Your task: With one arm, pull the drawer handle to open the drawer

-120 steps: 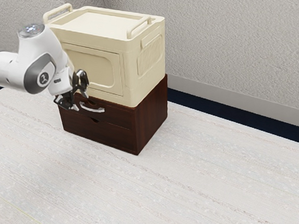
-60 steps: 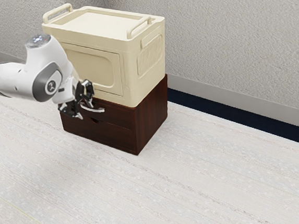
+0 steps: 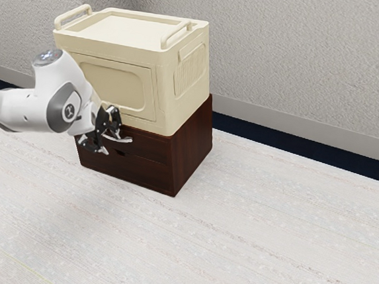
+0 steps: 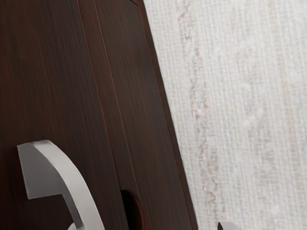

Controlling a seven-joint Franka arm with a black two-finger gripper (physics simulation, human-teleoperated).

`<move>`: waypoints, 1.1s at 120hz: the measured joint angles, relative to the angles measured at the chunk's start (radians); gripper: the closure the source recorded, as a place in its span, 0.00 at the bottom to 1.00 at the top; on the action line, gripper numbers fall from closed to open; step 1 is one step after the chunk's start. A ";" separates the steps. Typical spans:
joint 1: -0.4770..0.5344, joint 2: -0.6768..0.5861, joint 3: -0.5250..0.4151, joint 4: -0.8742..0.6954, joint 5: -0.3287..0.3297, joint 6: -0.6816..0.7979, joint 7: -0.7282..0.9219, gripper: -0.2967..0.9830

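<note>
In the exterior view my gripper is in front of the dark brown drawer cabinet, at the silver handle of the upper drawer, fingers spread. The wrist view has the curved handle close up on the dark drawer front. There the tips of my gripper stand wide apart, one close beside the handle's bar and the other far off on its other side. The upper drawer looks flush with the cabinet. Part of the handle is hidden behind the gripper.
A cream storage box with two raised handles sits on top of the cabinet, close above my hand. The lower drawer is beneath the handle. Behind the light tabletop rises a textured wall.
My gripper has moved toward the exterior view's right and slightly down, from beside the handle to around its near end. The cabinet, its drawers and the box have stayed still.
</note>
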 joint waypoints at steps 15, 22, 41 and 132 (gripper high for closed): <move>-0.001 -0.012 0.000 -0.010 -0.010 0.004 0.021 0.64; -0.002 -0.030 0.000 -0.030 -0.013 0.005 0.029 0.68; -0.002 -0.126 0.001 -0.127 -0.015 0.006 0.047 0.75; 0.001 -0.403 0.044 -0.419 -0.089 0.008 0.101 0.80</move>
